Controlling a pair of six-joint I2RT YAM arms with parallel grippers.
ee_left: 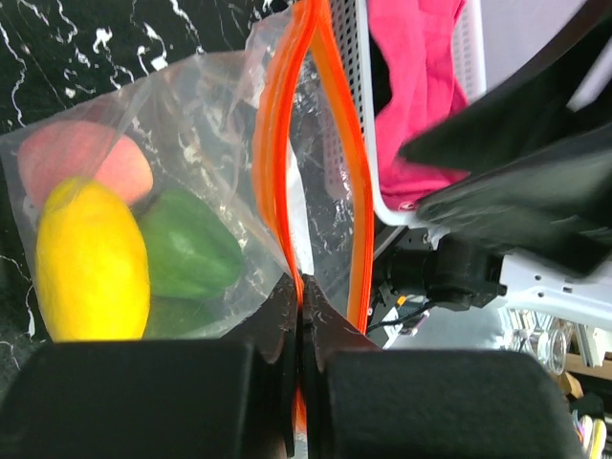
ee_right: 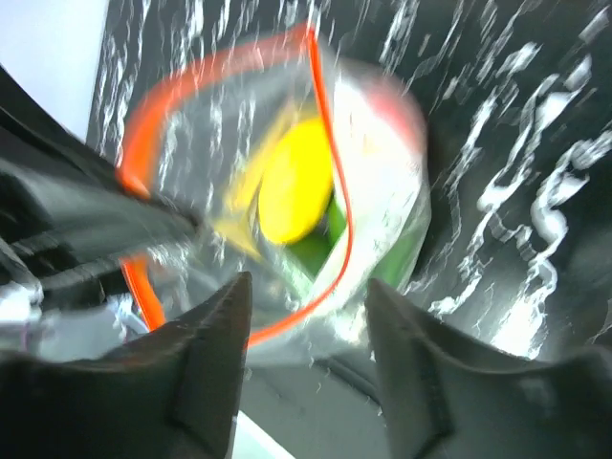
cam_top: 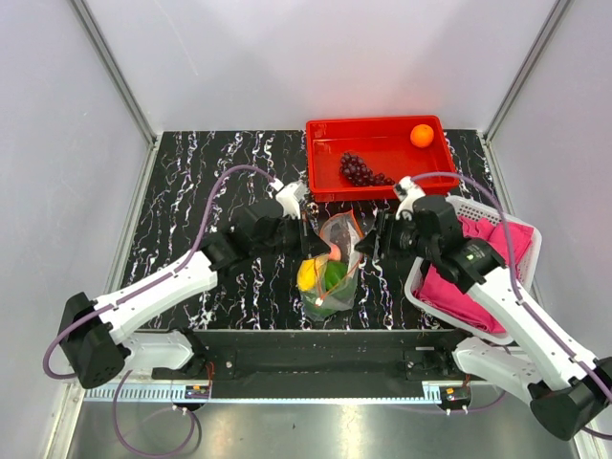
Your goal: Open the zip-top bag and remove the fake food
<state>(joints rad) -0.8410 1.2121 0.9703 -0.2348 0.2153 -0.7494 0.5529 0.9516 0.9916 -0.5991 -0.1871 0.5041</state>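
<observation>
Zip-top bag point(cam_top: 335, 273) sits on the black marbled table point(cam_top: 210, 172), just in front of the red tray point(cam_top: 382, 153). Its mouth end is nearer the tray's near wall and its filled end is farther from the tray.

Left gripper point(ee_left: 299, 292) is in front of the tray's near left corner. Its fingers are pressed together, pinching one side of the orange zip strip point(ee_left: 277, 143). The strip's two sides stand apart, so the mouth is open.

Right gripper point(ee_right: 306, 335) is in front of the middle of the tray's near wall. Its fingers point(ee_right: 215, 363) are spread, with the far side of the bag's rim lying in the gap. This view is blurred, so contact with the plastic cannot be told.

Inside the bag, at the end away from the tray:
- yellow fruit point(ee_left: 91, 263)
- green pepper point(ee_left: 191, 253), touching the fruit
- a pinkish-red piece point(ee_left: 81, 163), pressed against both

Inside the tray:
- orange ball point(cam_top: 422, 135), at the far right corner
- grape bunch point(cam_top: 360, 170), near the middle

White basket point(cam_top: 478, 206) of pink cloths point(cam_top: 469, 287) is just off the tray's near right corner.
</observation>
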